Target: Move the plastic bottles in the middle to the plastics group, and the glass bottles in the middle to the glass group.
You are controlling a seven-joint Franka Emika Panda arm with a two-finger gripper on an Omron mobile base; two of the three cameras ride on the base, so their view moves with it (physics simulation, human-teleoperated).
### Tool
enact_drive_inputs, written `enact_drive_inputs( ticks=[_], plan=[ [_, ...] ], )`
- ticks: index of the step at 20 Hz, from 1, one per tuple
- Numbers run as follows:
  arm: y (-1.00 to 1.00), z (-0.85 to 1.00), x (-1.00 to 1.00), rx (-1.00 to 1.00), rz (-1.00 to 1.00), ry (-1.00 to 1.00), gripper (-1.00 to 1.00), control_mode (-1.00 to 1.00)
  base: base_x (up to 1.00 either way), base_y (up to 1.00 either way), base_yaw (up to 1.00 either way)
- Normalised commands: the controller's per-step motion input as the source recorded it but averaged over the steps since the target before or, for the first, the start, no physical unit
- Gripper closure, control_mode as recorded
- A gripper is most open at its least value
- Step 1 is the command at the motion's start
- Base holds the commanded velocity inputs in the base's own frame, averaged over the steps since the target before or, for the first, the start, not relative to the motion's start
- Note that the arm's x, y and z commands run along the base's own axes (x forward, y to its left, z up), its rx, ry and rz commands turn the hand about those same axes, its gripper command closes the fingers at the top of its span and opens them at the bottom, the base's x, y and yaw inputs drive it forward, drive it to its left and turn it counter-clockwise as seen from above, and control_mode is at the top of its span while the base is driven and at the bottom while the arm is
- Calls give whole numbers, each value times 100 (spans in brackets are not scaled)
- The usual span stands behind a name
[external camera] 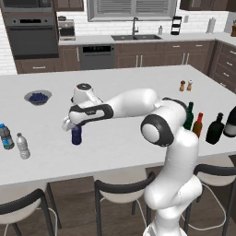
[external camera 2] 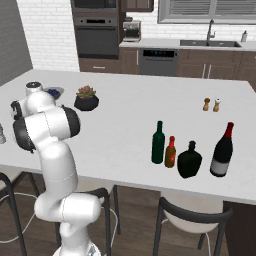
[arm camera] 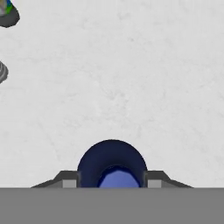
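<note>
Bare counter (external camera: 120, 143) toward water bottles (external camera: 14, 141)

A home kitchen, rendered. A broad white worktop (external camera: 138, 78) forms an island, with dark-backed stools (external camera: 122, 186) tucked under its near edge. Beyond the island, a back counter carries a sink and tall faucet (external camera: 134, 28) under a shuttered window (external camera: 131, 9), with a dishwasher (external camera: 97, 56) beside the sink and dark wood cabinets (external camera: 184, 53) along the same wall. Left of the sink stand a built-in wall oven (external camera: 31, 34) and a coffee machine (external camera: 67, 28), against white brick tiling. On the island sit salt and pepper shakers (external camera 2: 212, 104), a bowl of blueberries (external camera: 38, 97) and a potted succulent (external camera 2: 86, 98).
</note>
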Motion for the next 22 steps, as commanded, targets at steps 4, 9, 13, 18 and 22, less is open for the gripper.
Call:
enact_drive_inputs(
  ticks=[4, 9, 13, 18, 22],
  plan=[
    [91, 13, -15, 0, 26, 0, 100, -100, 0, 0, 0],
    [58, 0, -29, 0, 25, 0, 100, -100, 0, 0, 0],
    [35, 0, -22, 0, 18, -1, 100, -100, 0, 0, 0],
    [28, 0, -12, 0, 11, -4, 100, -100, 0, 0, 0],
    [33, 0, 0, 0, 3, -5, 100, -100, 0, 0, 0]
  ],
)
